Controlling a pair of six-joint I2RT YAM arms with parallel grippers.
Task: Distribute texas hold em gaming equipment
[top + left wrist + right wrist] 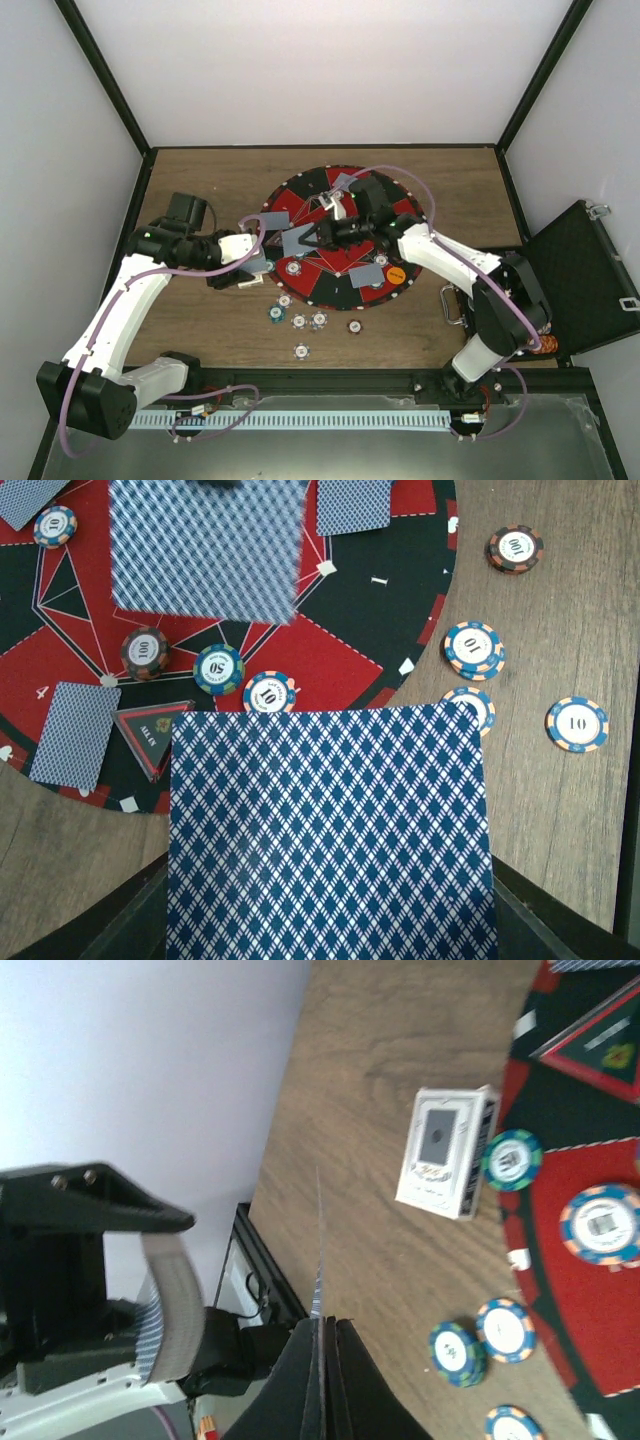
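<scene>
Card deck (330, 830) clamped in left gripper (252, 267) at edge of round mat (340, 630), right gripper (318, 236) pinching one playing card (205, 550) above it.

surface: wooden table (205, 320) | on it: round mat (335, 282), loose chips (299, 321), card box (447, 1152)
</scene>
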